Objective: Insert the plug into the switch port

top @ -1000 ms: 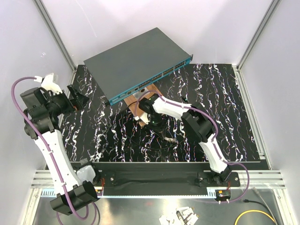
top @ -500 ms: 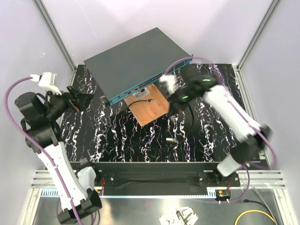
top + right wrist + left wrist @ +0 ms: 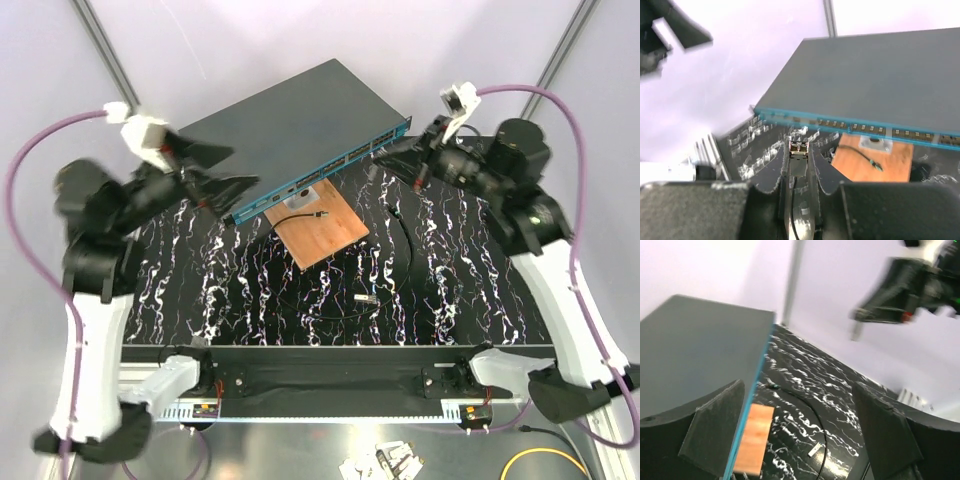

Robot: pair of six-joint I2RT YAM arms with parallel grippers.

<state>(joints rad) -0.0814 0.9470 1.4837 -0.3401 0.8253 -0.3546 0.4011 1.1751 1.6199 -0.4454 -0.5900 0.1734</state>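
Note:
My right gripper (image 3: 396, 156) hangs in the air by the right front corner of the dark-grey switch (image 3: 285, 125). In the right wrist view it (image 3: 799, 150) is shut on the plug (image 3: 799, 148), a small pale-grey connector. The plug is in front of the teal front strip and its row of ports (image 3: 865, 129), well short of them. The ports also show in the top view (image 3: 345, 160). My left gripper (image 3: 216, 170) is open and empty above the switch's left end, its fingers (image 3: 720, 425) wide apart.
A wooden board (image 3: 322, 234) lies on the black marbled mat in front of the switch, with a short green-tipped cable (image 3: 316, 213) on it. A small pale piece (image 3: 366, 298) lies on the mat beside the cable loop. White walls and metal posts enclose the table.
My right arm has lifted from the mat in front of the wooden board and swung back and right, carrying the plug. My left arm has risen and swung right, toward the switch's left end.

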